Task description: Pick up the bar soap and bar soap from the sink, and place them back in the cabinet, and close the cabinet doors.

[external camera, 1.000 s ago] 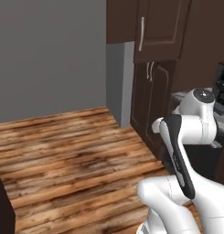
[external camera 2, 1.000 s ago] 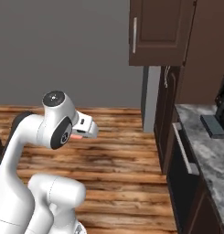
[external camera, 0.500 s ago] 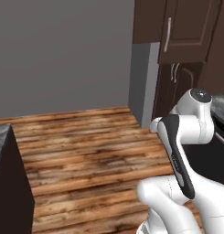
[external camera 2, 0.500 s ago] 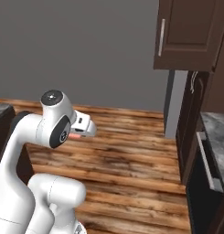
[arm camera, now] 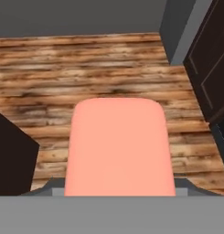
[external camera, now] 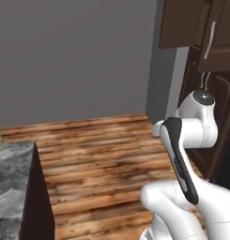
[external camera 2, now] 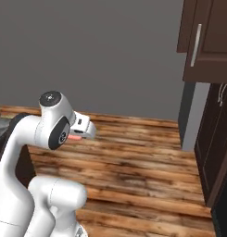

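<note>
One flat salmon-orange bar soap (arm camera: 118,146) lies straight ahead in the hand view, rounded at its far end, and it hides the fingertips. From the right base view, my gripper (external camera 2: 82,131) hangs folded close to the arm, above the wood floor, shut on that bar soap (external camera 2: 74,137), which sticks out below the hand. A dark brown cabinet door (external camera 2: 205,41) with a long vertical silver handle (external camera 2: 196,45) sits at the upper right, also seen as a door (external camera: 182,23) in the left base view. The sink is out of view.
A speckled grey counter (external camera: 11,187) on a dark base juts in at the lower left. Wood floor (external camera: 102,150) stretches ahead to a grey wall (external camera 2: 87,51). Lower dark doors (external camera 2: 217,152) with small handles line the right side.
The whole scene has slid to the right in both base views, so the base has turned. The counter corner has come into view at the left. The arm keeps its pose, holding the soap.
</note>
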